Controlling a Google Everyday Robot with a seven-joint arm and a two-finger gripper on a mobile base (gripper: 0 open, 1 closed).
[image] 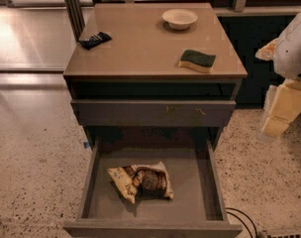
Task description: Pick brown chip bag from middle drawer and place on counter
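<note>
The brown chip bag (142, 182) lies flat on the bottom of the open middle drawer (190, 197), left of its centre, crumpled, with its dark side up. The drawer is pulled out toward the camera. The tan counter (140, 43) tops the dark grey cabinet above it. My gripper (281, 114), cream-coloured below a white arm segment (294, 46), hangs at the right edge of the view. It is beside the cabinet, about level with the upper drawer front, and well away from the bag. It holds nothing that I can see.
On the counter are a white bowl (179, 18) at the back, a green-and-yellow sponge (197, 60) at the right, and a small black packet (94, 39) at the left. The closed upper drawer front (150, 112) overhangs the back of the open drawer. A cable (242, 219) lies on the speckled floor.
</note>
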